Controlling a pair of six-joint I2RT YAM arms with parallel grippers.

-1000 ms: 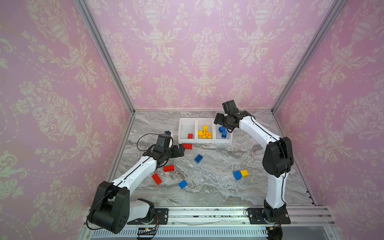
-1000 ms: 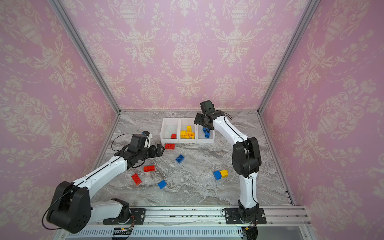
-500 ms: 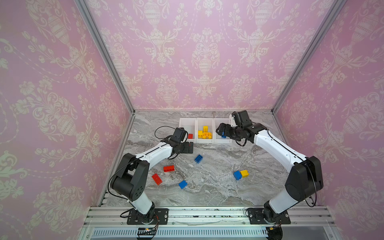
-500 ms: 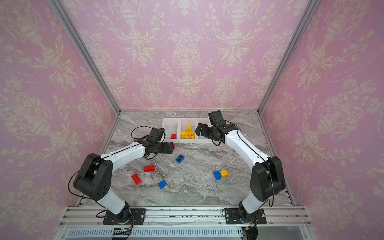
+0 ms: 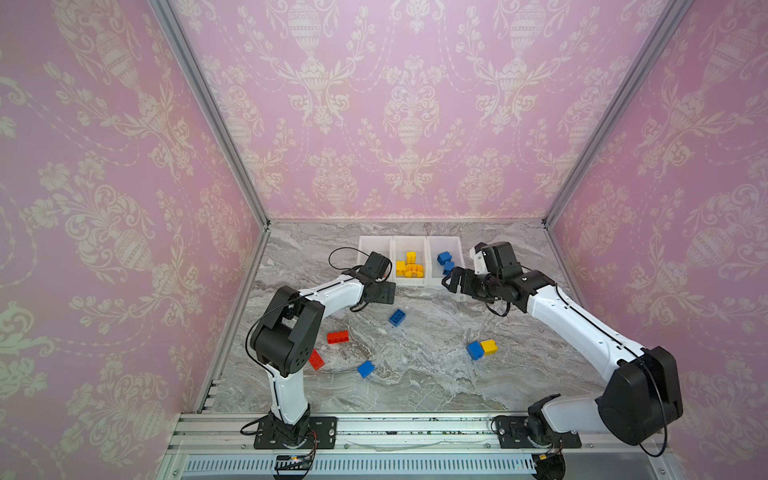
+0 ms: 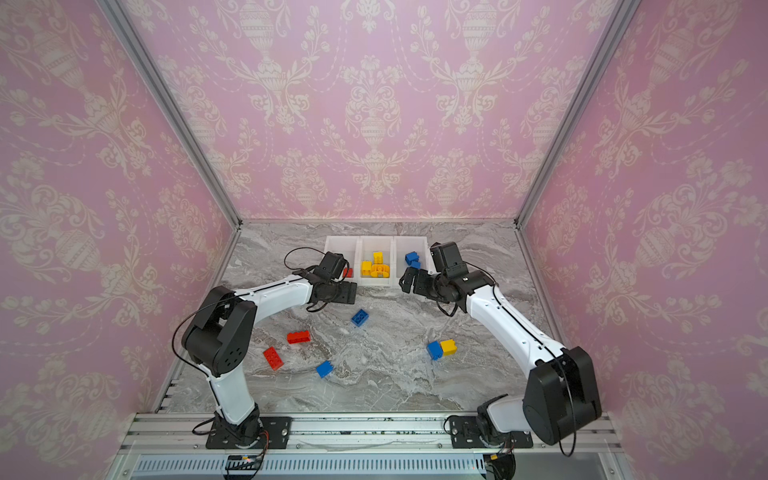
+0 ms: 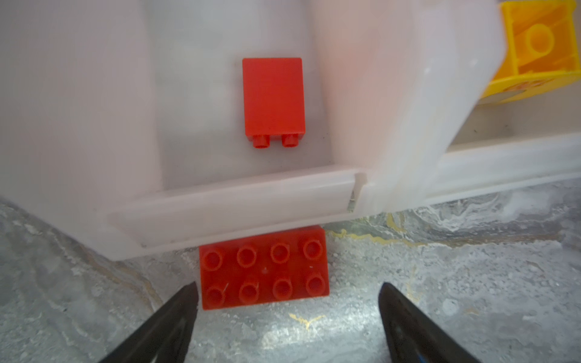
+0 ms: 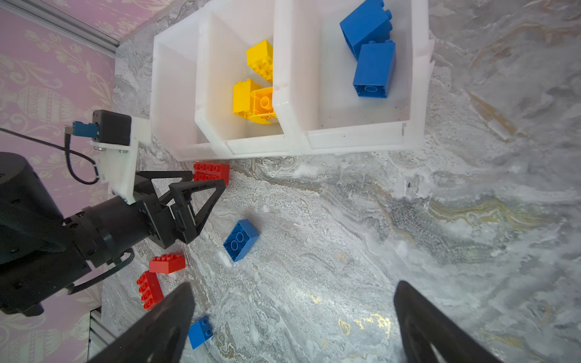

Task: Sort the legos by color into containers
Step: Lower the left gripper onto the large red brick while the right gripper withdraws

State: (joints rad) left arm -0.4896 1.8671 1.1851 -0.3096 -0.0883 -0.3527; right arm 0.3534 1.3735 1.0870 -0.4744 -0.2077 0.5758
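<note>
Okay, the left gripper (image 7: 288,287) is hanging released, jaws spread either side of a red eight-stud brick (image 7: 264,267), which is lying on the marble bench (image 5: 415,386) right against the front wall of the left-hand bin. Three joined white bins (image 5: 409,239) are sitting near the bench's far edge, holding a small red brick (image 7: 273,97), yellow bricks (image 5: 410,266) and two blue bricks (image 8: 371,47), left to right. Meanwhile the right gripper (image 8: 294,285) is hovering released and empty before the right-hand bin. Two loose red bricks (image 5: 337,337), two loose blue bricks (image 5: 397,317) and a touching blue-yellow pair (image 5: 474,350) are lying mid-bench.
</note>
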